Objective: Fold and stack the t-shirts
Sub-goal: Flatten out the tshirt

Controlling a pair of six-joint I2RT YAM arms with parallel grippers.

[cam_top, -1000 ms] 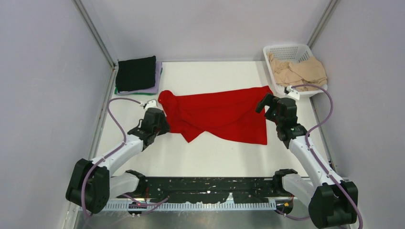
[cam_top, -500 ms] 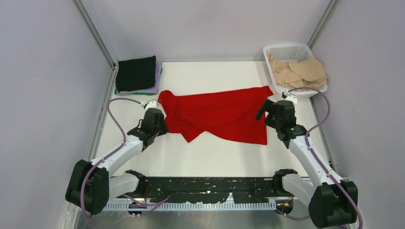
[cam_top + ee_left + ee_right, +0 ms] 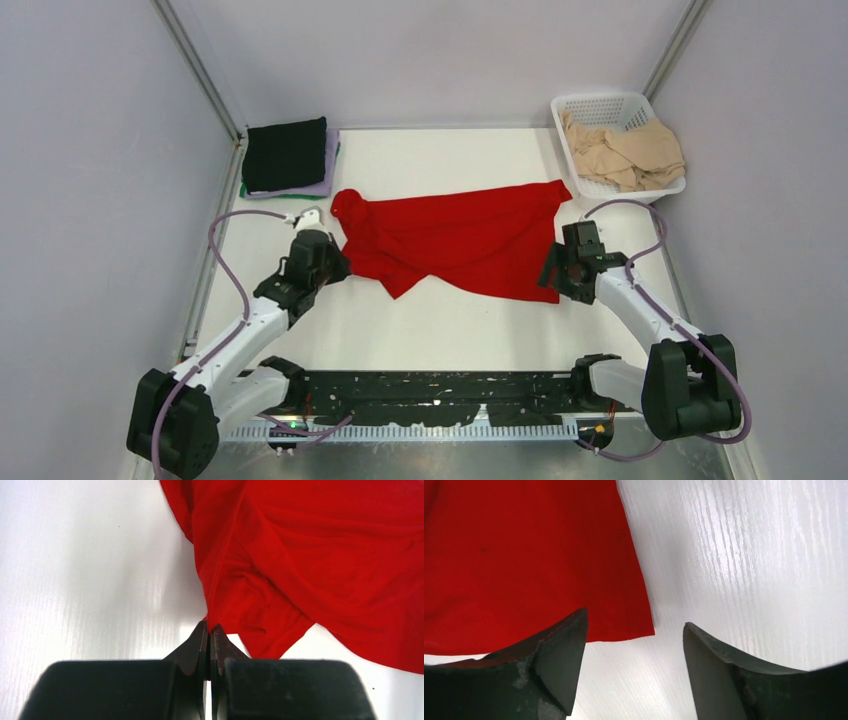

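Top view
- red t-shirt [image 3: 455, 240] lies mid-table [image 3: 440, 325], spread flat toward the right, bunched and folded over at its left end
- left gripper [image 3: 340, 262] sits at the bunched left edge of the shirt
- right gripper [image 3: 550, 276] is down at the shirt's near-right corner
- far-left corner: 1 stack of folded shirts, black shirt [image 3: 285, 152] on top, lavender shirt [image 3: 331, 160] under it, a green shirt [image 3: 243, 189] showing only as a thin edge at the bottom
- far-right corner: white basket [image 3: 600, 101] holding crumpled beige shirts [image 3: 628, 152]; almost touching the red one

Left wrist view
- jaws pressed together, pinching the tip of a red fold; the cloth draws up to a point right at the fingertips
- wrinkled red cloth fills the upper right, bare white table on the left

Right wrist view
- jaws spread wide, nothing gripped
- the red shirt's corner lies between the 2 fingers; 1 finger is over cloth, the other over bare table
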